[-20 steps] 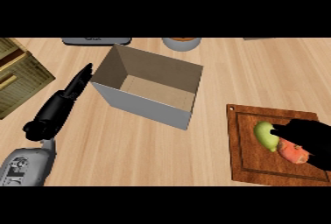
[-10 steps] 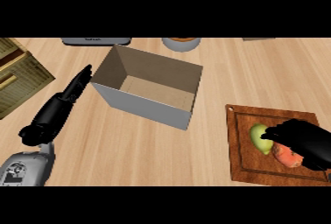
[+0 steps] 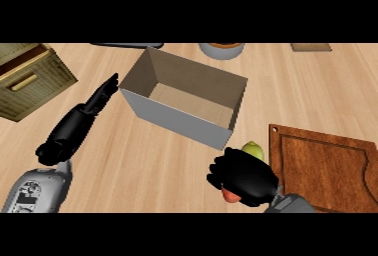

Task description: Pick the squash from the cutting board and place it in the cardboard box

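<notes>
My right hand (image 3: pixel 242 176) is curled round the squash (image 3: pixel 252 149), whose yellow-green end pokes out above the fingers and whose orange end (image 3: pixel 231 196) shows below. Hand and squash hang over the wooden counter just left of the dark brown cutting board (image 3: pixel 328 165), which lies bare at the lower right. The open cardboard box (image 3: pixel 186 102) stands up and to the left of the hand, its near corner close to the squash. At the left, my left hand (image 3: pixel 81 120) rests open with straight fingers pointing toward the box's left wall.
A wooden drawer unit (image 3: pixel 31 80) sits at the far left. A round pot (image 3: pixel 221 50) and a dark flat object (image 3: pixel 129 45) lie along the back edge. A small brown tile (image 3: pixel 310 47) is at the back right.
My right hand closed on the squash, lifted it off the cutting board and carried it left toward the box. The left hand has not moved.
</notes>
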You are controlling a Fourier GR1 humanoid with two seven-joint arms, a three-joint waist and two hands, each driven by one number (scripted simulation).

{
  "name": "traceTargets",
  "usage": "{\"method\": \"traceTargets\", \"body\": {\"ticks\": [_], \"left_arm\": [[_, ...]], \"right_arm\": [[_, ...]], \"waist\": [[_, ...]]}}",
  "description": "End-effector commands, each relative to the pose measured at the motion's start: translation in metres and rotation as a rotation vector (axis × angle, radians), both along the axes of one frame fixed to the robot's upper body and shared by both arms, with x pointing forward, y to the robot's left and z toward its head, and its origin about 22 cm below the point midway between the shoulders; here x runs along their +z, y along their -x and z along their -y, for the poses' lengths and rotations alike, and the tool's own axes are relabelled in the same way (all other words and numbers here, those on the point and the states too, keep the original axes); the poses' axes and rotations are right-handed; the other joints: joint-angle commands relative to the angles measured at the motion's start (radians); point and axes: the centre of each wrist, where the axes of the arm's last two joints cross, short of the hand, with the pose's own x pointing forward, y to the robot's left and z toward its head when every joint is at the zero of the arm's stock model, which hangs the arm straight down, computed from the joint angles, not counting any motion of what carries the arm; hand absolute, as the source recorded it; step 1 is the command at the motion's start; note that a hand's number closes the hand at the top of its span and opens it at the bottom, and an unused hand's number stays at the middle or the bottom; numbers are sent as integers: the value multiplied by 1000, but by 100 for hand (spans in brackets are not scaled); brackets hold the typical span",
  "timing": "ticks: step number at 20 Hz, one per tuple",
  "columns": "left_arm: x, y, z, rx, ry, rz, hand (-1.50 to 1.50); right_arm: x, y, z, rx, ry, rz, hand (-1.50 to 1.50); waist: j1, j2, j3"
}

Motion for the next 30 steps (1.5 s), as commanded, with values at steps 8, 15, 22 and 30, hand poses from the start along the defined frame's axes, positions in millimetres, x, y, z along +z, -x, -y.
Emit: {"method": "traceTargets", "body": {"ticks": [8, 15, 22, 30], "left_arm": [[2, -9, 8, -10, -4, -10, 0], [-2, -8, -1, -3, -5, 0, 0], [-3, -12, 20, -20, 6, -9, 0], [-12, 0, -5, 4, -14, 17, 0]], "right_arm": [[71, 46, -114, -96, -235, 141, 150], [108, 38, -114, -460, -479, 99, 150], [159, 5, -144, -698, -580, 97, 150], [196, -80, -174, -794, -378, 85, 150]], "waist": [[12, -1, 16], [8, 5, 14], [7, 7, 14], [-11, 11, 15]]}}
